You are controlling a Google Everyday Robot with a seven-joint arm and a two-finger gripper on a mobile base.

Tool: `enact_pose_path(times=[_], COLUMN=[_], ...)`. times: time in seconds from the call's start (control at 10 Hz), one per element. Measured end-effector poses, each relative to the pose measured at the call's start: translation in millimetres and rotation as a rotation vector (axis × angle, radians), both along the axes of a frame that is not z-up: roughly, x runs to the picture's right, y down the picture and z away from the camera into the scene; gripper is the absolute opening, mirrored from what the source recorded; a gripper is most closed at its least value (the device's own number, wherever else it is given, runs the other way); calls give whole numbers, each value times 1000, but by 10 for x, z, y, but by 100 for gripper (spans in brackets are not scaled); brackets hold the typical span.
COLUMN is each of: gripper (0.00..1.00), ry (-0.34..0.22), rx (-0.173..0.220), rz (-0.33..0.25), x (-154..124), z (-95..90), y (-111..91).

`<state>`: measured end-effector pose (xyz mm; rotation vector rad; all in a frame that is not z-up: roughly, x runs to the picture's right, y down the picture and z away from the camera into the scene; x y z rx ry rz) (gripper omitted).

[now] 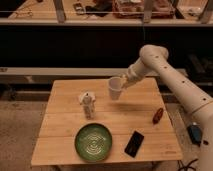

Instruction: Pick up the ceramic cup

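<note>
The ceramic cup [115, 89] is small, pale and handleless. It hangs a little above the back middle of the wooden table [65, 125]. My gripper [121, 83] is at the cup's upper right side, shut on its rim, with the white arm reaching in from the right.
A slim white bottle-like container [88, 104] stands left of the cup. A green plate [93, 142] lies at the front. A black flat device [134, 143] lies right of the plate. A small reddish-brown object [158, 115] lies near the right edge. A dark shelf unit runs behind the table.
</note>
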<state>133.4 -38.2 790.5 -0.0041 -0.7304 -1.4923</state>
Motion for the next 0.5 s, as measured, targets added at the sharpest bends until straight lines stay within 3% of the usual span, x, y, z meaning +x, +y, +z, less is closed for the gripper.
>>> enact_pose_path(times=[0.1,0.3,0.4,0.5], gripper=[0,0,0,0], ry=[10,30,27,25], rx=[33,85,99,96], rz=[15,-18,-38,-40], x=[203,401,435,420], z=[-225,-588,-732,-719], y=[-165,-333,-367,-356])
